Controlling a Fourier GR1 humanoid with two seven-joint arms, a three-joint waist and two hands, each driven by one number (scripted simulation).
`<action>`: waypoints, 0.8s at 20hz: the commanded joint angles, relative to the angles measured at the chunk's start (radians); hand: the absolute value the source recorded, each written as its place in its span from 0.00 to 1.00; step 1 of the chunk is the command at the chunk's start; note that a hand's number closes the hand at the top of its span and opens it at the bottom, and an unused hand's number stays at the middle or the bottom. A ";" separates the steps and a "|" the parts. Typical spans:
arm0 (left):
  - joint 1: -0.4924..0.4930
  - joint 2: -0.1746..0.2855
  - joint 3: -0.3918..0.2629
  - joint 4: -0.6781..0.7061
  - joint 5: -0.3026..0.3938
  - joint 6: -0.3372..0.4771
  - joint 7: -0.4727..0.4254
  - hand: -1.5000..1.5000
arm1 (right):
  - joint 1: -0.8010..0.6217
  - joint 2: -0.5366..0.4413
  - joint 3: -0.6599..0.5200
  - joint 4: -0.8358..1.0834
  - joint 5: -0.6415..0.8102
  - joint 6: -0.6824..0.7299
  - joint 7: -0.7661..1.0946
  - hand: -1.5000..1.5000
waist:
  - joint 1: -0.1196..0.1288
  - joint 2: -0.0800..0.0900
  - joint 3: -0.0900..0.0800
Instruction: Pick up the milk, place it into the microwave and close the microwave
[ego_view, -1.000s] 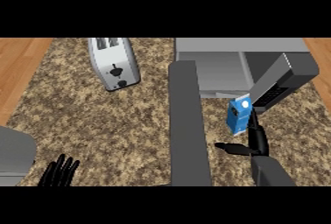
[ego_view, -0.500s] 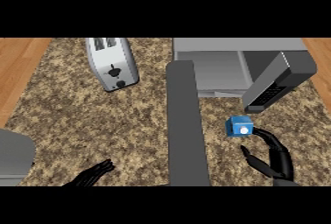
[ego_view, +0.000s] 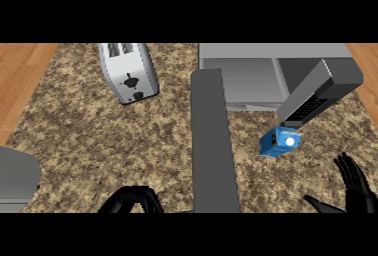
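Speckled stone counter (ego_view: 96, 140) filled the view, with wood showing at its sides. At the far right stood the grey microwave (ego_view: 251, 75), its door (ego_view: 214, 145) swung wide open toward the near edge. A silver toaster (ego_view: 129, 72) stood at the far left. The blue milk carton (ego_view: 280, 142) showed tilted in front of the microwave, outside it and right of the door. The right hand (ego_view: 356, 187) was near the carton but apart from it, fingers spread and holding nothing. The left hand (ego_view: 133, 200) showed at the lower edge, fingers curled and empty.
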 joint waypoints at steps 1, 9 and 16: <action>-0.108 -0.029 0.026 0.112 -0.037 0.105 -0.014 1.00 | 0.077 -0.041 -0.028 -0.020 -0.030 0.082 -0.066 0.00 | 0.002 0.001 0.000; -0.329 -0.030 -0.108 0.305 -0.136 0.079 0.120 1.00 | 0.101 -0.105 -0.030 -0.045 -0.053 0.157 -0.040 0.00 | -0.021 0.002 0.000; -0.455 -0.030 -0.288 0.498 -0.099 0.025 0.219 1.00 | 0.054 -0.135 -0.041 -0.024 -0.084 0.182 -0.026 0.00 | -0.015 0.005 0.001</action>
